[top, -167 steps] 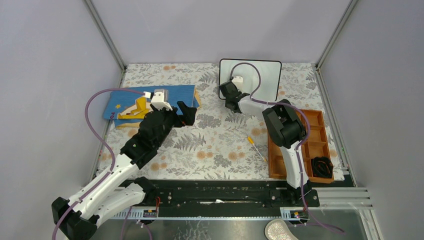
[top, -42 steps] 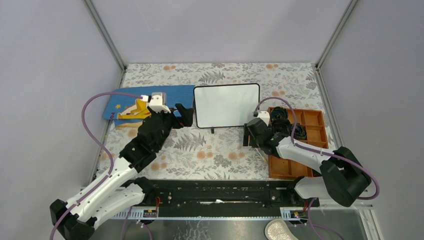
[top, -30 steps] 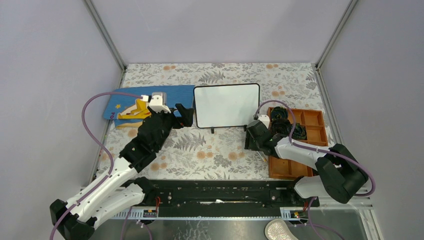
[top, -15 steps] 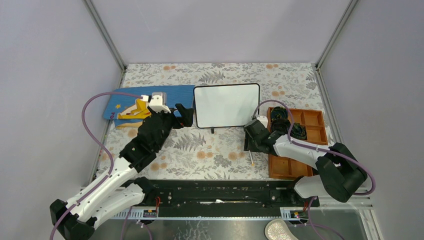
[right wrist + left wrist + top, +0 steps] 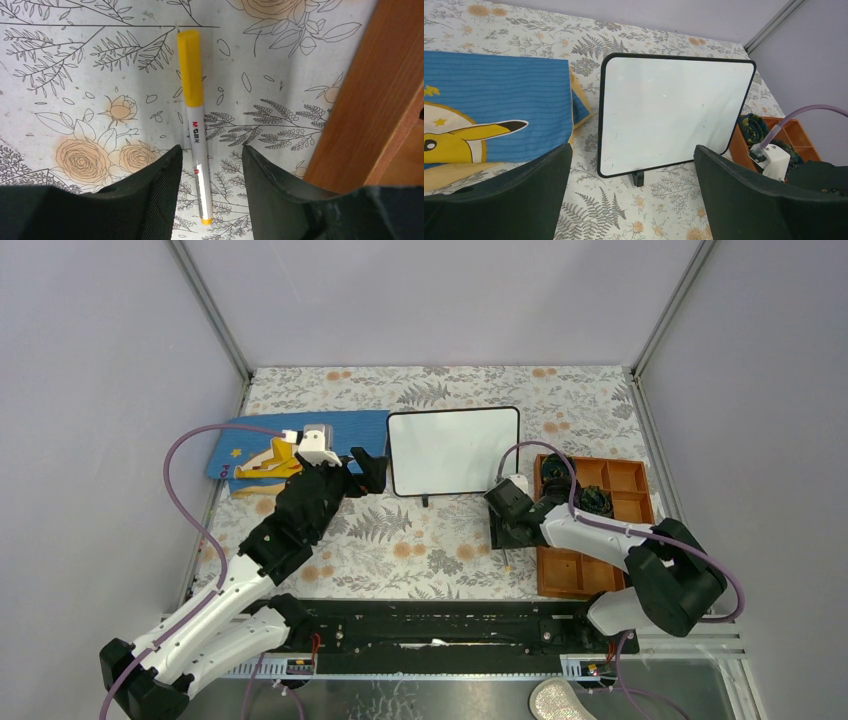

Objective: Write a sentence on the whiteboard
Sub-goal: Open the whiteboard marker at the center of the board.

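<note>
1. Whiteboard point(image 5: 453, 451) is standing upright on its little feet mid-table on the floral cloth point(image 5: 400, 540), between the blue mat point(image 5: 499, 95) and the wooden tray point(image 5: 380, 100).
2. Left gripper point(image 5: 368, 470) hangs just off the board's left edge, jaws spread wide, holding nothing.
3. Right gripper point(image 5: 210, 150) is down low beside the tray, jaws parted either side of a yellow-capped marker point(image 5: 192, 107) lying flat on the cloth, not pinching it.
</note>
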Controlling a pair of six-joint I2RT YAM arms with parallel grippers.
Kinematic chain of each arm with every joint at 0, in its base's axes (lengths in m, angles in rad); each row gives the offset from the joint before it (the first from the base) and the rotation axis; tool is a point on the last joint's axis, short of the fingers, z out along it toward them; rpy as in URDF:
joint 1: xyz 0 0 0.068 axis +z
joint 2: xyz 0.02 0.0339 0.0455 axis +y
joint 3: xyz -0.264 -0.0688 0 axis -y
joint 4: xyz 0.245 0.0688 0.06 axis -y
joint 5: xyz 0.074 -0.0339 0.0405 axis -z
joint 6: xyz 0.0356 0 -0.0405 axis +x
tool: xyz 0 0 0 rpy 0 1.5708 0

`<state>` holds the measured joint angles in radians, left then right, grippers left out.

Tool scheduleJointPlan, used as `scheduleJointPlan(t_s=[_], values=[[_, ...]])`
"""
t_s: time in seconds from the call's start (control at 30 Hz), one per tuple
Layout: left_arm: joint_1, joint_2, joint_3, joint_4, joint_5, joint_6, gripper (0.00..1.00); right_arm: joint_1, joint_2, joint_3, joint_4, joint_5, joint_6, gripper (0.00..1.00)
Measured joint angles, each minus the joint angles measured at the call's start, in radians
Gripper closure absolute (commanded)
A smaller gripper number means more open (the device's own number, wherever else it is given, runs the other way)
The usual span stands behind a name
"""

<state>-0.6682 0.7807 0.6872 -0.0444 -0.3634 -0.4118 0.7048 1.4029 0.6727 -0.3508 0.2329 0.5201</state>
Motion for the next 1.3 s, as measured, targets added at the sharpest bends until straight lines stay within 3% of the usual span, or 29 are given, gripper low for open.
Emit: scheduleJointPlan(t_s=[0.5,0.8,1.13,1.3], values=[[0.0,0.0,0.0,0.0,0.0,0.0,0.01,0.018,0.069,0.056,-0.005,0.009,-0.02,0.51],[0.0,0.0,0.0,0.0,0.0,0.0,0.01,0.029,0.074,0.059,0.005,0.011,-0.018,0.58],[0.0,0.0,0.0,0.0,0.0,0.0,0.01,0.037,0.076,0.055,0.026,0.008,-0.014,0.75],[0.0,-0.002,0.0,0.0,0.0,0.0,0.01,0.038,0.078,0.055,0.031,0.009,-0.013,0.9]])
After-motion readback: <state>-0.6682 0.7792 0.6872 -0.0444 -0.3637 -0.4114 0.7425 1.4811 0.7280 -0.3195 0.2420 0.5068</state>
